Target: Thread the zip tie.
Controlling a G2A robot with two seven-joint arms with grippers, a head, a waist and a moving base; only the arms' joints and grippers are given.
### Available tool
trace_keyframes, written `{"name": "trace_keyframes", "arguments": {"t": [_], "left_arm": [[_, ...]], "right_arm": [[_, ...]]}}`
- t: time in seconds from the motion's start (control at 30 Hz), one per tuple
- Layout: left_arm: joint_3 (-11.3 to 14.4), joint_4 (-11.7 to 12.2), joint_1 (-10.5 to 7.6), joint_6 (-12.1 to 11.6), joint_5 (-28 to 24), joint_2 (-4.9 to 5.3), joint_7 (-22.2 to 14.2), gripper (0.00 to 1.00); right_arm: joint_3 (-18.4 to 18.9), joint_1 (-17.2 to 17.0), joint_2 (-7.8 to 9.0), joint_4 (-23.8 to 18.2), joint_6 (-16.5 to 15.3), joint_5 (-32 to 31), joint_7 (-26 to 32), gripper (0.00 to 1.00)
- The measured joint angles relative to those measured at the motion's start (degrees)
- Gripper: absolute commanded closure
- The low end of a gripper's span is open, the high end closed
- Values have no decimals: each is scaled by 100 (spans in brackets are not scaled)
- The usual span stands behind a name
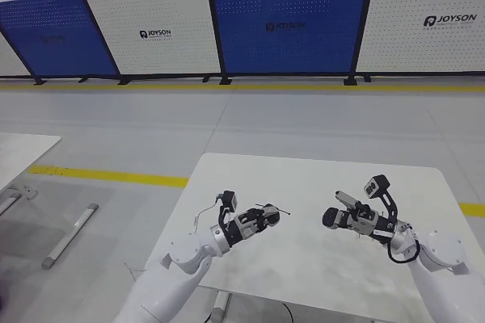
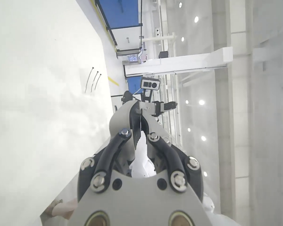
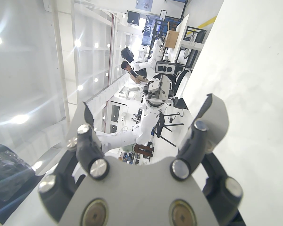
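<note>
One white table (image 1: pixel 307 178) lies under both arms, so you have room to work above it. To thread well, I think you should hold the left gripper (image 1: pixel 268 216) steady and bring the right gripper (image 1: pixel 333 218) to the free end slowly, in one line with it. The left gripper has its fingers pressed together on the zip tie (image 1: pixel 284 212), which points toward the right one. The right gripper is spread wide and holds nothing. Three spare ties (image 2: pixel 93 82) lie on the table, apart from both.
</note>
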Motion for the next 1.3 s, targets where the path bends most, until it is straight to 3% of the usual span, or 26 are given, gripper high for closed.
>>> {"name": "trace_keyframes", "arguments": {"t": [0.17,0.3,0.63,0.9,1.17,1.3], "left_arm": [[155,125,-97,102,137,-16,93,100],[269,189,-135,41,285,-36,293,100],[276,188,-128,4,207,-45,369,100],[288,292,-160,-420,-110,-40,-169,100],[281,295,-160,-431,-127,-41,-146,100],[281,295,-160,-431,-127,-41,-147,100]], "right_arm": [[0,0,0,0,0,0,0,0],[0,0,0,0,0,0,0,0],[0,0,0,0,0,0,0,0],[0,0,0,0,0,0,0,0],[-2,-11,5,-62,8,-93,-43,0],[144,50,98,-264,314,-889,-155,0]]}}
